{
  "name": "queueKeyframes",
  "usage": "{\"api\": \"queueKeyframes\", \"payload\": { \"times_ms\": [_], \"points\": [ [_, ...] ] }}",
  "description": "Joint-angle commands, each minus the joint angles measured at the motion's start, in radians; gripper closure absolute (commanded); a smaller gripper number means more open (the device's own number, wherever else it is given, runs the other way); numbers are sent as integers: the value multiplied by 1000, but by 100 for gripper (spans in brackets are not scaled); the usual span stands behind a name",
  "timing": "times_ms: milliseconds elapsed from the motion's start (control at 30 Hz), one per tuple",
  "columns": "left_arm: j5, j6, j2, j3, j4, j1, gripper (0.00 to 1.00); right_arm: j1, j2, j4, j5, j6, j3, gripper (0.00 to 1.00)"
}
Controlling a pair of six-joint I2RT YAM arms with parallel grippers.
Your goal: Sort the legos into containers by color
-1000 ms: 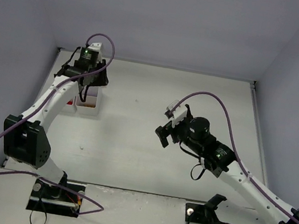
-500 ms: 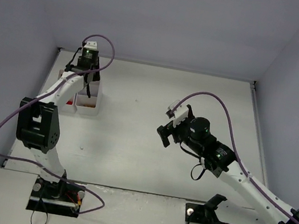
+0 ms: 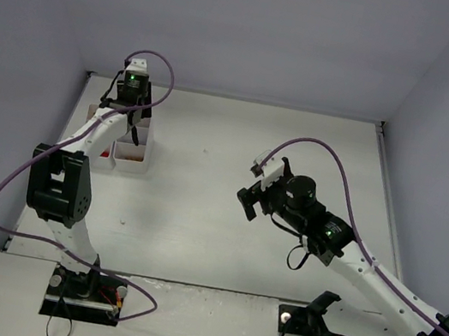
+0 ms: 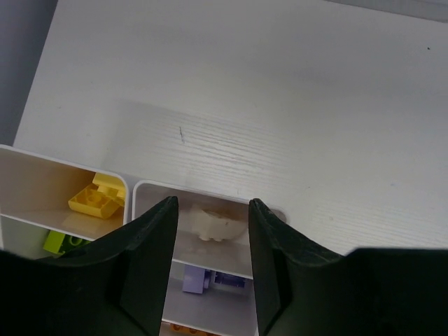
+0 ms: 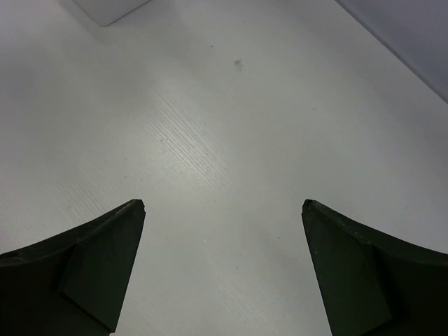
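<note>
1. since a second ago the left gripper point(image 4: 212, 203) has reached the tray's point(image 4: 35, 183) far end; the right gripper point(image 5: 222, 204) stayed put.
2. left jaws part-open, seemingly gripping nothing; a pale brick point(image 4: 213, 225) lies in the compartment beneath.
3. right jaws wide, empty, above the tabletop point(image 5: 210, 105).
4. bricks look light, rigid, slick: pinch flat sides.
5. yellow bricks point(image 4: 98, 197), lime brick point(image 4: 61, 241), lilac bricks point(image 4: 199, 280) fill neighbouring compartments; walls crowd the jaws.

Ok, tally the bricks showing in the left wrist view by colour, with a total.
yellow bricks: 2
lime green brick: 1
off-white brick: 1
lilac bricks: 2
orange brick, only an edge showing: 1
Total: 7
</note>
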Motion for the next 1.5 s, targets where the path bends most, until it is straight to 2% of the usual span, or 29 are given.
{"api": "queueKeyframes", "payload": {
  "times_ms": [0,200,367,467,533,567,633,700,833,933,1100,1267,1467],
  "points": [
    [-23,13,-30,-15,89,12,61,-4,-15,40,3,5,10,9],
    [-15,-1,-47,-35,95,17,61,-5,-14,33,-5,11,15,9],
    [32,-32,-159,-30,31,17,60,-11,-12,34,28,33,30,11],
    [60,-47,-261,-18,-70,17,53,-17,-1,39,56,54,50,11],
    [64,-49,-352,-10,-163,17,46,-28,11,42,116,97,74,11],
    [63,-49,-381,-13,-199,17,43,-31,17,43,128,108,84,10],
    [66,-59,-478,-21,-298,17,34,-43,32,42,165,151,120,1],
    [97,-90,-578,-47,-346,15,29,-57,46,42,196,184,147,0],
    [204,-159,-746,-146,-467,6,26,-76,60,33,289,266,197,0],
    [226,-182,-869,-216,-529,-8,24,-95,61,7,363,329,228,0],
    [161,-165,-1024,-277,-639,-11,24,-134,29,-27,375,386,228,0],
    [118,-194,-1159,-377,-601,-11,24,-138,-27,-70,360,436,178,0],
    [-30,-162,-1276,-406,-636,-11,22,-138,-96,-87,390,432,124,0]
  ]
}}
